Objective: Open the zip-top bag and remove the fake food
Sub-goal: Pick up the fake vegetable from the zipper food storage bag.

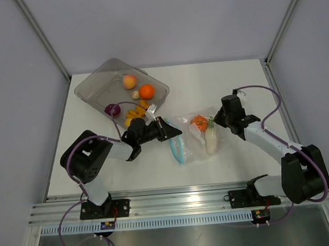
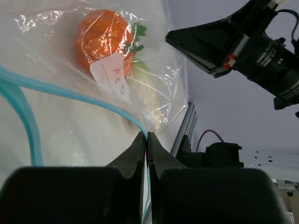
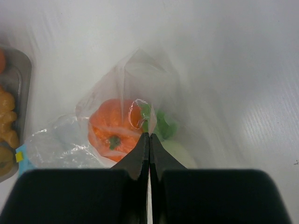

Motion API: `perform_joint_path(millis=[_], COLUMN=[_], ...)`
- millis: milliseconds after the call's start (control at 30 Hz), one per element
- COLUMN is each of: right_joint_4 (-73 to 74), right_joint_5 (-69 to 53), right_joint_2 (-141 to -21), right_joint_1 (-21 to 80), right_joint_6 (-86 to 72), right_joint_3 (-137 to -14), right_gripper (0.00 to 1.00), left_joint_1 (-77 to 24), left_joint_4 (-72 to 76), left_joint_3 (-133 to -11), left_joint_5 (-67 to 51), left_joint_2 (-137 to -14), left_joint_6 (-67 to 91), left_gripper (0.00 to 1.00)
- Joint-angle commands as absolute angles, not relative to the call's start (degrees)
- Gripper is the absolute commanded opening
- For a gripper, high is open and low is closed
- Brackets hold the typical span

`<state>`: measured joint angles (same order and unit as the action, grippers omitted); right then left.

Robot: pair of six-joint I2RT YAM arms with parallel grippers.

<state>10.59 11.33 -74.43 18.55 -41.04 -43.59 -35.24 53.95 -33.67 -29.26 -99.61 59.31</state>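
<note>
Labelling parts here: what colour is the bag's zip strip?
Light teal-blue zip strip; clearest in the left wrist view.

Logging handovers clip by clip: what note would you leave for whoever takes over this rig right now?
Left end effector: shut on the zip-top bag's teal zip edge.
Right end effector: shut on the bag's opposite end.
Inside the bag: orange piece, white radish.
Done: other fake food lies in the grey tray.
Left: spread the mouth, take out those two.
</note>
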Motion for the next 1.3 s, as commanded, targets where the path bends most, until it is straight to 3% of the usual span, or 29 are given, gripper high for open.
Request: perform_joint_path(millis=[0,533,767,933,1267], right_joint_4=[9.84,11.69,10.46,10.72,12.13], right_joint_5=[12.92,14.50,13.62,13.45,17.05], right_joint_2=[-74.97,-73.65,-71.63,-71.72,-71.28], right_joint_1=[18.02,14.50,14.50,14.50,14.50], right_joint_6=[-42.01,-43.42,-43.15,-42.98,-43.24], right_joint_3=[-45.97,-45.18,-44.12,-44.21,-44.47], right_gripper=[0.00,0.00,0.00,0.00,0.00], left_joint_1=[-35.07,-27.60,-27.69,-27.69,-27.69], left_joint_4=[62.40,78.57,73.66,71.54,54.24], left_joint_3=[-33.66,-27.60,-27.77,-27.16,-24.17], left_joint_5=[-32.52,-37.09,-35.86,-35.42,-27.16], left_joint_2=[-99.41,-100.72,-99.58,-98.79,-88.87], left_joint_6=[60.82,71.28,68.21,67.32,59.87], left_gripper=[0.02,0.00,0.43,0.51,0.52])
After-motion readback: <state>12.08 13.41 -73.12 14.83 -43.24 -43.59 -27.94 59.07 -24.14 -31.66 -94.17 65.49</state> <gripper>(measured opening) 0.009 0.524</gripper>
